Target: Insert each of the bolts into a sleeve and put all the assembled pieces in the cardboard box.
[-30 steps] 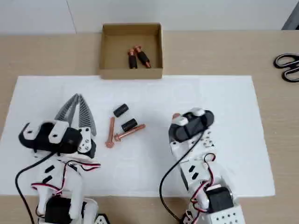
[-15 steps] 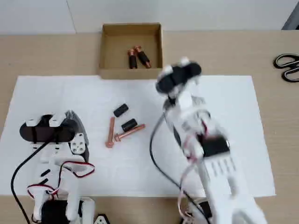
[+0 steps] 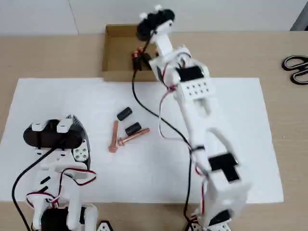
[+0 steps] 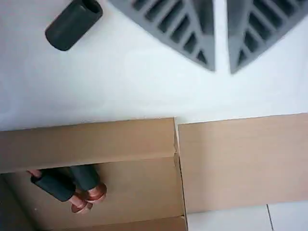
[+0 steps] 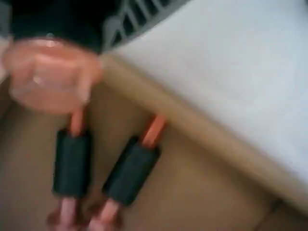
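My right gripper (image 3: 143, 48) hangs over the cardboard box (image 3: 111, 74), shut on an assembled piece (image 5: 48, 72), a copper bolt head below a black sleeve. Beneath it two assembled pieces (image 5: 72, 161) (image 5: 130, 171) lie on the box floor, side by side. On the white paper lie two loose black sleeves (image 3: 124, 113) (image 3: 133, 129) and two copper bolts (image 3: 114, 136) (image 3: 134, 136). My left gripper (image 4: 221, 70) is at the paper's left side, shut with only a thin slit and holding nothing. One sleeve (image 4: 73, 24) lies to its side, the box (image 4: 86, 144) beyond it.
Black scissors (image 3: 296, 69) lie at the table's far right edge. The white paper (image 3: 240, 120) covers most of the table in front of the box. The right arm stretches across the paper's middle toward the box.
The right arm has swung from the paper's centre forward to above the box, carrying the assembled piece. The left gripper has drawn back and tipped downward.
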